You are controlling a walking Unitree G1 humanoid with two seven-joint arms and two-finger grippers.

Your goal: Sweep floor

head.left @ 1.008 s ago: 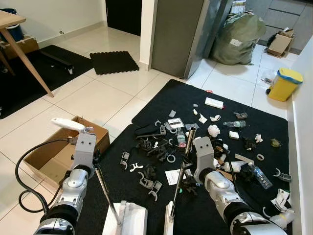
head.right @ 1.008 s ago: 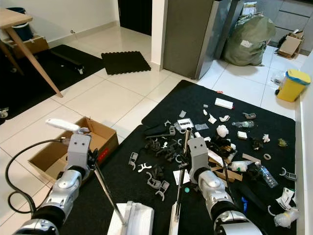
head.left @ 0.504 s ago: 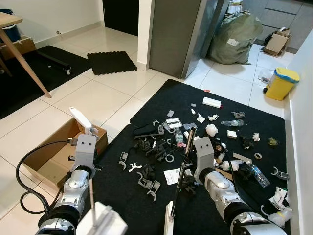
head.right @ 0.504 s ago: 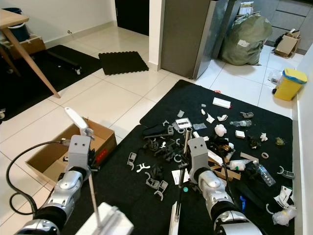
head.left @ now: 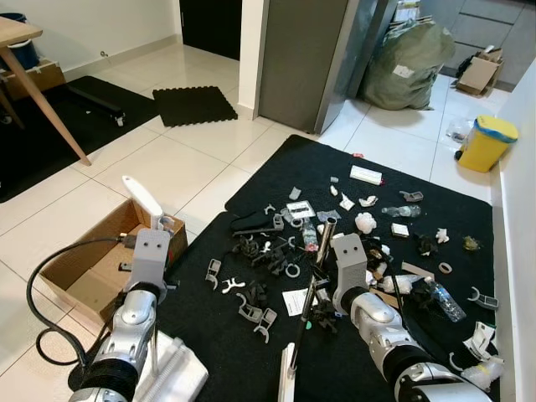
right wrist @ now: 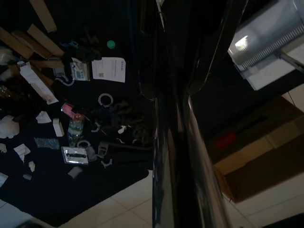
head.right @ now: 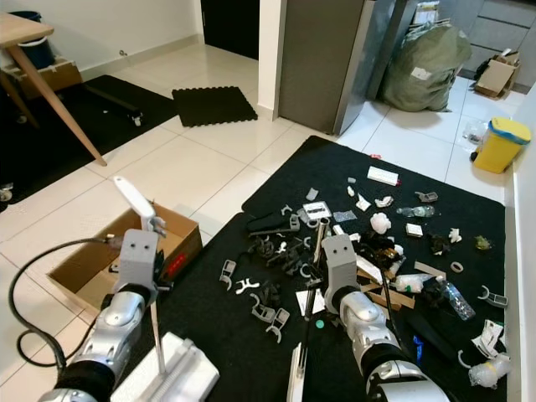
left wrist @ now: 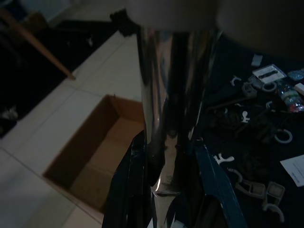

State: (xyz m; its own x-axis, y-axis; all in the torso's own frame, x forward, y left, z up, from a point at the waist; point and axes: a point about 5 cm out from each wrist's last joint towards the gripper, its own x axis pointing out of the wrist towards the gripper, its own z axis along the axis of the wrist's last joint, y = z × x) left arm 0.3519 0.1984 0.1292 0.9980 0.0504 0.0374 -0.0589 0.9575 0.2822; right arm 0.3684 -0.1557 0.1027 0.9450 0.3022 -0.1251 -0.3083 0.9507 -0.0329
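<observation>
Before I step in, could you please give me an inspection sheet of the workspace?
Surface: black mat over white tiled floor.
Job's things: dustpan low on the left; broom handle upright at the right.
Clutter: plastic clips, paper scraps and bottles strewn over the mat.
Grippers: left gripper shut on the dustpan's metal handle; right gripper shut on the broom handle.
Cables: black cable looping beside the left arm.
Surroundings: open cardboard box, yellow bin, green sack, wooden table leg.
</observation>
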